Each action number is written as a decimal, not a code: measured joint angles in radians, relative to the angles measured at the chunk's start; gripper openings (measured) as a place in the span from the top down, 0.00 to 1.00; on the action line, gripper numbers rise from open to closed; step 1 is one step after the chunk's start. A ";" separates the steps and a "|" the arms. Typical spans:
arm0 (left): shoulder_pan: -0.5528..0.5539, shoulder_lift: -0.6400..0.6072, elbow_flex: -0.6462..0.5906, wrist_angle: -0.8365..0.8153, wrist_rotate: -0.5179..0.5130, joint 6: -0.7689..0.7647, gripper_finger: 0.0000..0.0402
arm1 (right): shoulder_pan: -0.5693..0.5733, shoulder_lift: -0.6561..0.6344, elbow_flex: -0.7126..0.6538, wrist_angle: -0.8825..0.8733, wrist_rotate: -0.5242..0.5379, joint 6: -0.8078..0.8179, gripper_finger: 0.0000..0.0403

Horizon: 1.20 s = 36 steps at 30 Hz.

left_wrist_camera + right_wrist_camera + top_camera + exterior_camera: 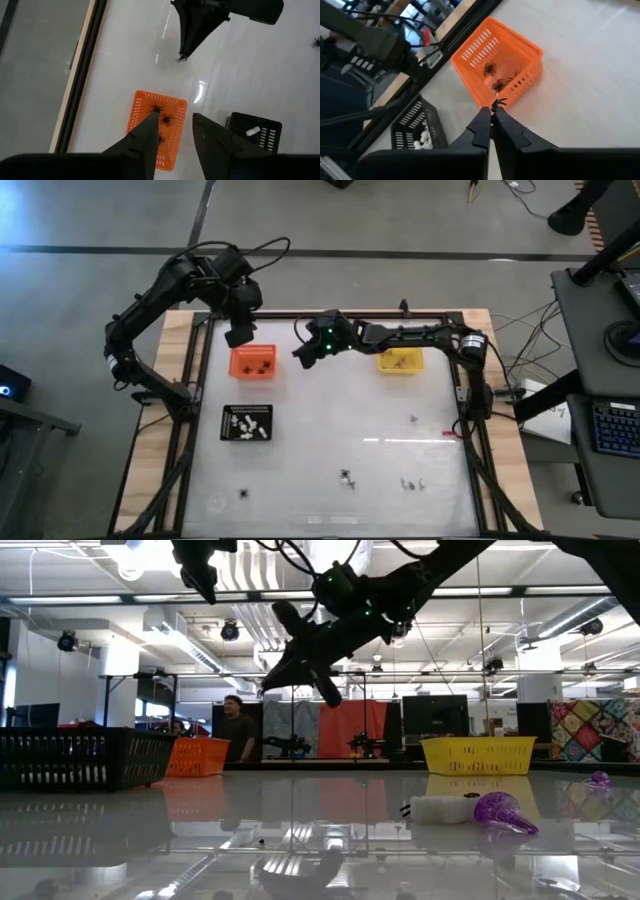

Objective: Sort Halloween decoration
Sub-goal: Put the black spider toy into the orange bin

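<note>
Beside the orange tray point(498, 70), the right gripper point(492, 116) is hanging above the table, jaws pinching a black spider point(497, 104). Delivery is underway; next it needs carrying over the tray and releasing. The left gripper point(172, 127) is waiting above that tray, jaws parted.

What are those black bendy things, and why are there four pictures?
They are two robot arms at a white table. One picture looks down from above, one looks level across the table, and one camera rides on each wrist. The right pincer is shut on a tiny black toy spider, near the orange plastic tray that already has spiders. The left pincer hangs open above that tray. A black tray holds white trinkets, and there is a yellow tray. More trinkets lie loose.
</note>
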 joint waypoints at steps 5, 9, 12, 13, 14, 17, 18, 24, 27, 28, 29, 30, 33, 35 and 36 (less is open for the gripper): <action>0.004 -0.001 0.000 0.000 -0.001 -0.041 0.74 | -0.019 0.071 0.066 0.003 -0.074 -0.050 0.98; 0.004 -0.001 0.000 0.000 -0.001 -0.074 0.74 | -0.023 0.135 0.127 0.000 -0.151 -0.070 0.98; 0.005 -0.001 0.000 0.000 -0.001 -0.078 0.74 | -0.024 0.168 0.168 0.000 -0.188 -0.101 0.98; 0.005 -0.002 0.000 0.000 -0.001 -0.078 0.74 | -0.026 0.178 0.184 0.003 -0.205 -0.103 0.98; 0.005 -0.002 0.000 0.000 -0.001 -0.078 0.74 | -0.027 0.187 0.199 0.003 -0.223 -0.104 0.98; 0.005 -0.002 0.000 0.001 -0.001 -0.078 0.74 | -0.028 0.227 0.251 0.002 -0.238 -0.104 0.98; 0.005 -0.002 0.000 0.001 -0.001 -0.078 0.74 | -0.028 0.242 0.272 -0.001 -0.247 -0.104 0.98; 0.005 -0.002 0.000 0.000 -0.001 -0.069 0.74 | -0.025 0.335 0.417 -0.024 -0.266 -0.095 0.98; 0.005 -0.002 0.000 -0.001 -0.001 -0.066 0.74 | -0.023 0.395 0.518 -0.090 -0.266 -0.091 0.98; 0.004 -0.002 0.000 -0.002 -0.001 -0.066 0.74 | -0.023 0.411 0.551 -0.121 -0.266 -0.091 0.98; 0.005 -0.002 0.000 -0.004 -0.001 -0.066 0.74 | -0.023 0.431 0.581 -0.146 -0.266 -0.091 0.98; 0.005 -0.002 0.000 -0.007 0.000 -0.066 0.74 | -0.023 0.449 0.609 -0.159 -0.267 -0.091 0.98; 0.005 -0.002 0.000 -0.008 0.000 -0.064 0.74 | -0.023 0.492 0.672 -0.199 -0.282 -0.092 0.98; 0.005 -0.002 0.000 -0.009 0.000 -0.062 0.74 | -0.021 0.514 0.697 -0.210 -0.284 -0.091 0.98; 0.005 -0.002 0.000 -0.010 0.000 -0.062 0.74 | -0.020 0.524 0.708 -0.220 -0.284 -0.091 0.98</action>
